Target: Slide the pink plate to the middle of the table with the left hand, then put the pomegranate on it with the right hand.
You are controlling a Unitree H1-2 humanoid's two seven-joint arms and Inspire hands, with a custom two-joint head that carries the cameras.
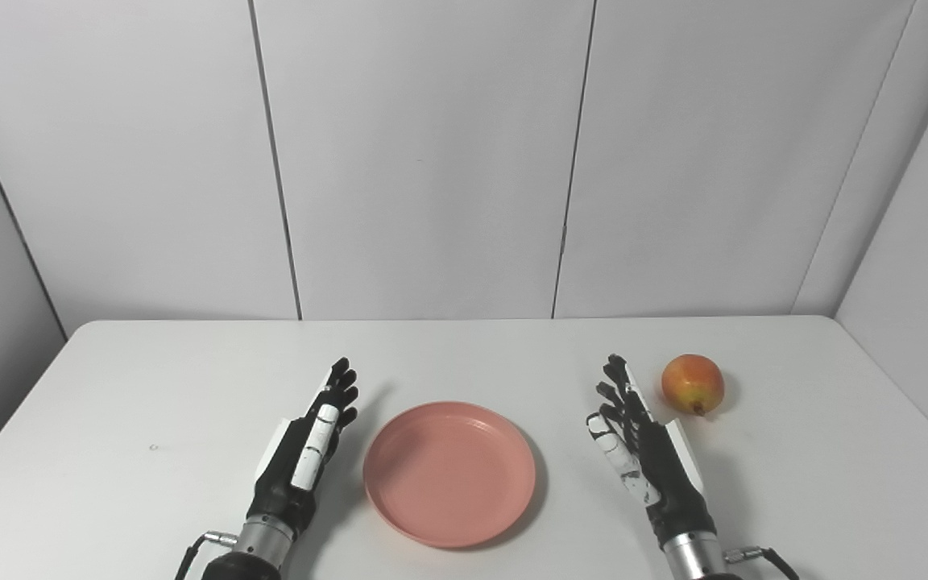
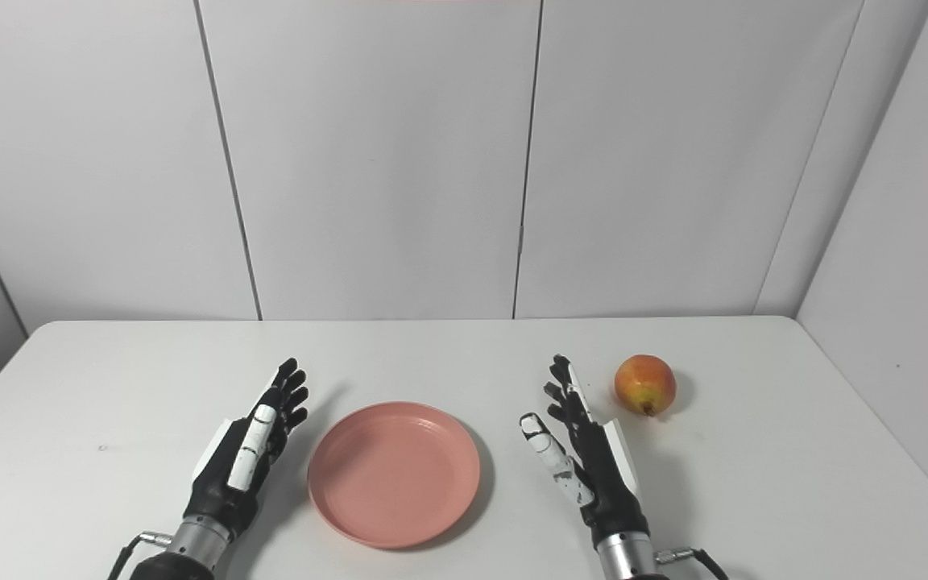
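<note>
Nearest the front edge of the white table [image 1: 150, 379], the pink plate [image 1: 449, 474] lies flat and bare about midway across, between the two hands and touching neither. The left hand [image 1: 307, 451] rests just beside its left rim and the right hand [image 1: 641, 451] stands apart on its right, both empty with fingers extended and slightly spread. Farther back, the pomegranate [image 1: 693, 384] sits on the table just right of the right fingertips [image 1: 615, 369], untouched.

Lab test booth: bare white table [image 1: 150, 387], plain grey partition panels [image 1: 424, 161].
</note>
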